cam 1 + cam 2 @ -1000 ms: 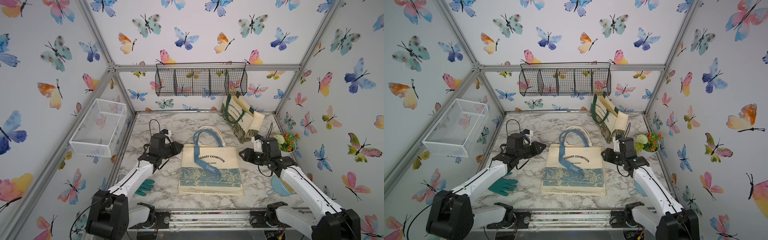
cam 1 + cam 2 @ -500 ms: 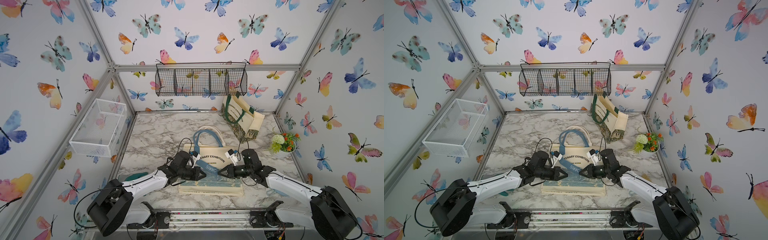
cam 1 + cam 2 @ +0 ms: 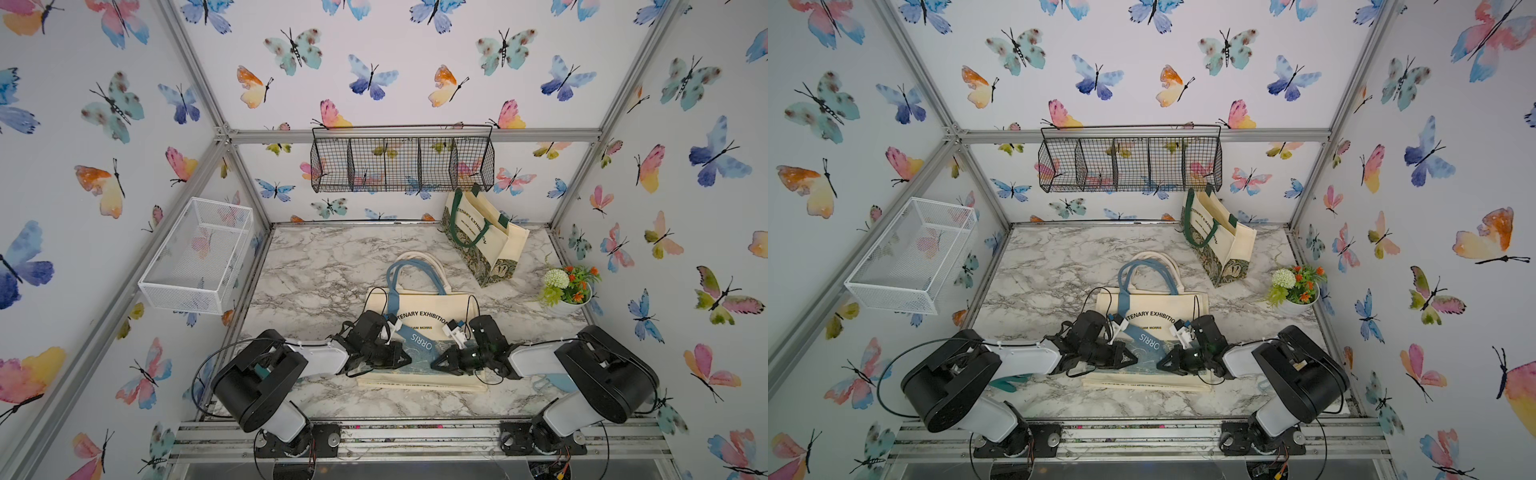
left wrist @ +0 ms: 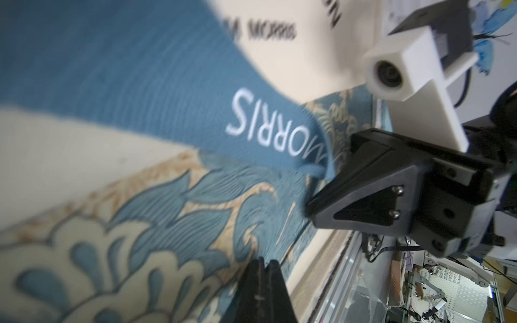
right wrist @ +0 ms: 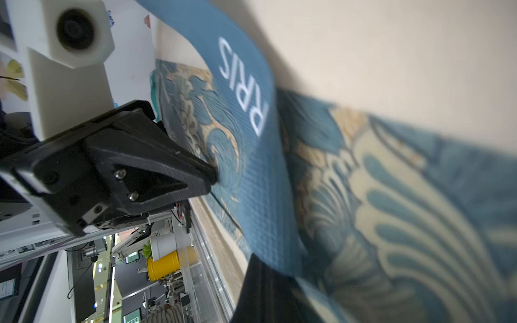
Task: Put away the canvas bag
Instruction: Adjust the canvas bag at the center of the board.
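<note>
Marble table [image 3: 316, 266] carries a cream bag [image 3: 419, 307] lying flat near its front edge (blue handles [image 3: 392, 299] toward the back wall). A second bag [image 3: 484, 237] stands at the far right corner, a flower pot [image 3: 567, 305] nearby.

The left claw [image 5: 211, 179] touches the canvas bag [image 5: 391, 195] beside its blue strap [image 5: 246, 84].

Cream canvas bag [image 3: 419, 309] with blue leaf print (blue strap [image 3: 419, 338]); white-grey marbled table [image 3: 324, 266].

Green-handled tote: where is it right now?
In both top views the green-handled tote sits at the back right of the table, under the right end of the black wire basket, with the flower pot its nearest neighbour.
</note>
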